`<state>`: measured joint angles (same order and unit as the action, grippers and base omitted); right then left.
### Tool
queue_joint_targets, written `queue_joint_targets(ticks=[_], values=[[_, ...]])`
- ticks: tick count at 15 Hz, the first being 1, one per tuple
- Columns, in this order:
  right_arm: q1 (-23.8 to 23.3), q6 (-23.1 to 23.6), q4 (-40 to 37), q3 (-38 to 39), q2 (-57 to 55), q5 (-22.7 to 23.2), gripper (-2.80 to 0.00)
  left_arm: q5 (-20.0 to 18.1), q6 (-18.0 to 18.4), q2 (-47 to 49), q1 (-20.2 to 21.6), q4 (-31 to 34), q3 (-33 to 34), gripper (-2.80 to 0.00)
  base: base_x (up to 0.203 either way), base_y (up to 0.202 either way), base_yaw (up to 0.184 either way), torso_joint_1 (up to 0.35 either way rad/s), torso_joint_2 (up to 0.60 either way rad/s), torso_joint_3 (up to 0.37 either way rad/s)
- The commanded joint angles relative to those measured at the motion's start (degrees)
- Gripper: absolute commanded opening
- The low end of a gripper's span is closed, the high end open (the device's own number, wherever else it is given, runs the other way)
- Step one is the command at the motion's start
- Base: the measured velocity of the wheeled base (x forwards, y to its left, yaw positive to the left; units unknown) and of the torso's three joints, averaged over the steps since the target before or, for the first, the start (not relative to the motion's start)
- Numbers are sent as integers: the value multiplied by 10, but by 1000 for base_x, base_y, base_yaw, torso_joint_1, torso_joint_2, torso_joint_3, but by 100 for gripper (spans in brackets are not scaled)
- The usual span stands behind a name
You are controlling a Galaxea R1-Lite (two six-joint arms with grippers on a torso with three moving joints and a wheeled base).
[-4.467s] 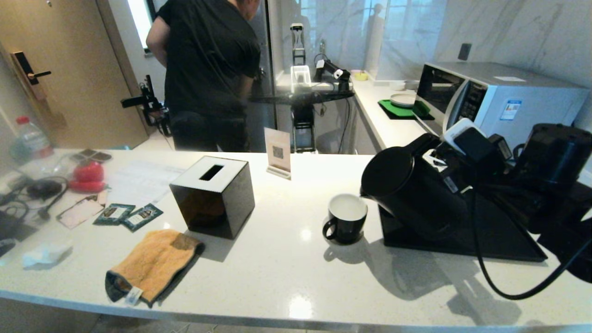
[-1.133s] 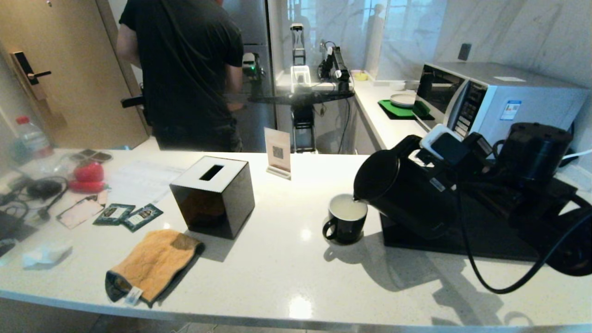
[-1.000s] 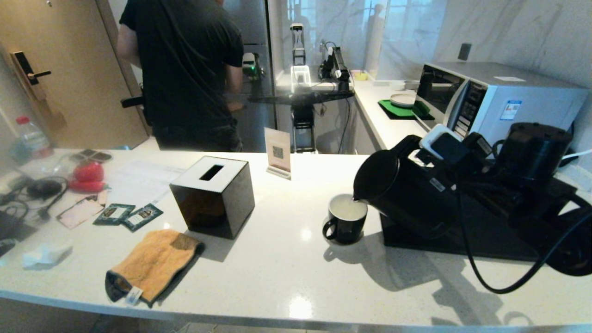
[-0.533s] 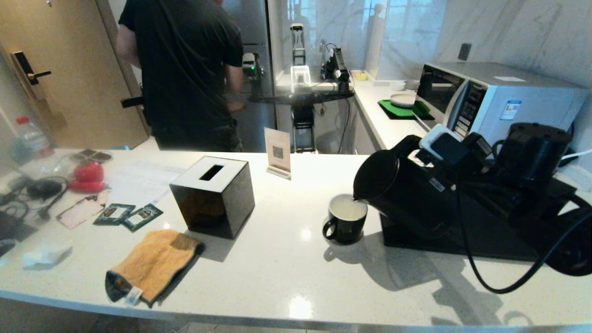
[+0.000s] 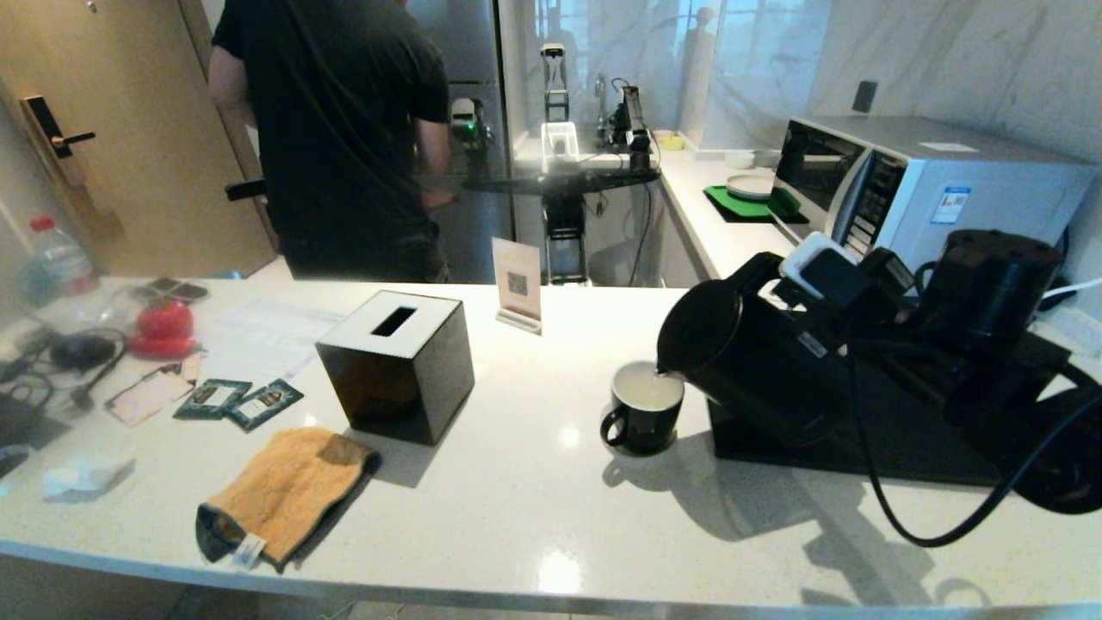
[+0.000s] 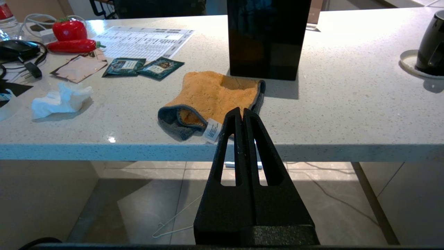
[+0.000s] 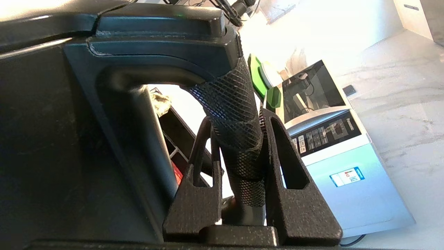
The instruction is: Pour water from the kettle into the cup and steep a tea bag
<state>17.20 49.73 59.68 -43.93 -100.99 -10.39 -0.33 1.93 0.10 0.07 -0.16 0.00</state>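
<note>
Since the earliest frame the kettle [image 5: 758, 362] has tipped further toward the cup [image 5: 644, 419] and shifted a little left, so that its spout now sits right over the cup's right rim; over the last second it has kept still. The man in black [image 5: 340, 129] at the upper left of the head view has also stepped sideways.

The right gripper [image 7: 242, 146] has its fingers [image 7: 288, 163] closed on the kettle's textured loop handle, one finger on each side of it, holding the kettle tilted above its black tray [image 5: 904, 443] at the centre right of the head view. The cup stands upright on the white table [image 5: 534, 517] just left of the tray, handle toward the lower left, its white inside showing pale liquid near the rim. Whether water is flowing from the spout cannot be told.

The left gripper [image 6: 242, 116] is held above table height, just beyond the near edge, its fingers pressed together on nothing, pointing toward an orange cloth [image 6: 211, 100] at the lower left of the head view. Behind the cloth stands a black cube tissue box [image 5: 396, 366]. Two dark green packets [image 5: 239, 402] lie at the left, near a red pepper-shaped object [image 5: 161, 330] and a crumpled tissue [image 5: 82, 474]. A pale sachet [image 6: 79, 67] lies beside the green packets in the left wrist view. A microwave [image 5: 921, 185] stands at the upper right.
</note>
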Motion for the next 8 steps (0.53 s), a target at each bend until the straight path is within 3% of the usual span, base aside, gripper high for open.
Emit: queue_joint_targets(ticks=[1, 8], values=[[0, 1, 3, 0, 1, -2, -280, 0, 0, 1, 0, 0, 0, -280, 0, 0, 0, 0, 0, 0], [-1, -24, 14, 1, 4, -10, -280, 0, 0, 1, 0, 0, 0, -280, 0, 0, 0, 0, 0, 0]])
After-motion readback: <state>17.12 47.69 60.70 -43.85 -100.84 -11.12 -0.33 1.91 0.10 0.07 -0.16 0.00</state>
